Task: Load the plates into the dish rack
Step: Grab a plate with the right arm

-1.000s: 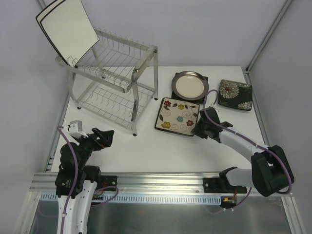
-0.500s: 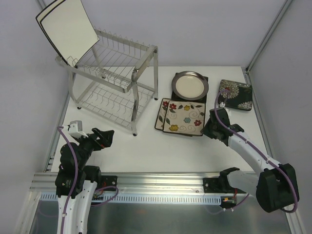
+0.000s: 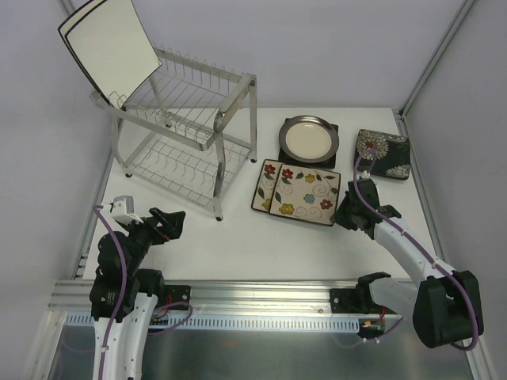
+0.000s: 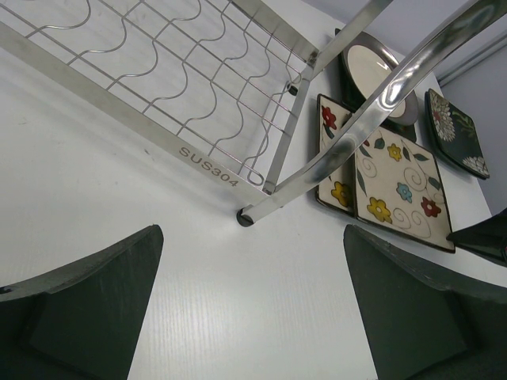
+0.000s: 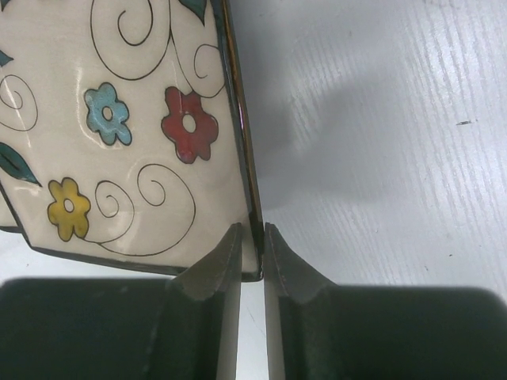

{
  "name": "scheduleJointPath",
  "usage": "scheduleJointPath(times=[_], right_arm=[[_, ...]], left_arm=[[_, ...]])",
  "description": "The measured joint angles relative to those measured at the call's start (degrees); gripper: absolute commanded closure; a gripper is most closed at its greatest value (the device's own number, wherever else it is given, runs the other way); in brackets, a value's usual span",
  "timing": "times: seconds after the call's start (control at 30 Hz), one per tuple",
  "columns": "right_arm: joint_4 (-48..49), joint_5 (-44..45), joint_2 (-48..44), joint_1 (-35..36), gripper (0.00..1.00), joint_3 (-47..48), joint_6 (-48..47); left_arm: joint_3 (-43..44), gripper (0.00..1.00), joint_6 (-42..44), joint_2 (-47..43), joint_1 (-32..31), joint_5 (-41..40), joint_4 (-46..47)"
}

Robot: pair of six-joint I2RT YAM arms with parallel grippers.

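The white table (image 3: 238,245) holds it all. The rack (image 3: 190,119) stands at the back left. Two white plates (image 3: 111,51) stand on edge in its top shelf. They lean back to the left, and their faces point up and right.

Right of the rack, a flower plate (image 3: 305,194) lies partly on a second flower plate (image 3: 265,184), shifted right. It looks about flat, with its longer side going left to right. Behind them a round plate (image 3: 309,138) sits on a dark plate (image 3: 330,127). A bloom plate (image 3: 382,154) lies flat at the far right.

Only the top view shows the white plates. Only the left wrist view shows the letters SUS304 on a rack bar. Only the right wrist view shows the pinch up close.

The right gripper (image 5: 252,233) is clenched on the rim of the top flower plate, at a near corner. The left gripper (image 4: 253,237) is spread wide near the rack's foot, holding nothing.
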Motion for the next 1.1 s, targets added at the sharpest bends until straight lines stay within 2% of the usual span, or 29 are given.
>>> scheduleJointPath(times=[0.13,0.27,0.47,0.6,0.7,1.1], right_arm=[[0.4,-0.4,0.0,-0.2,0.85,-0.1,-0.1],[0.5,-0.9,0.0,-0.3,0.74,-0.1,-0.3],[0.3,-1.3,0.0,-0.3,0.55,0.2,-1.3],[0.0,-1.7,0.0,-1.2,0.37,1.6,-2.3],[0.2,-2.6,0.0,-3.0,0.29,3.0,-3.1],[8.1,-18.3,7.2,-14.1,0.23,4.1,-6.8]], left_arm=[[0.0,0.01,0.0,0.0,0.0,0.0,0.0],[0.0,0.01,0.0,0.0,0.0,0.0,0.0],[0.0,0.01,0.0,0.0,0.0,0.0,0.0],[0.0,0.01,0.0,0.0,0.0,0.0,0.0],[0.0,0.01,0.0,0.0,0.0,0.0,0.0],[-0.1,0.01,0.1,0.0,0.0,0.0,0.0]])
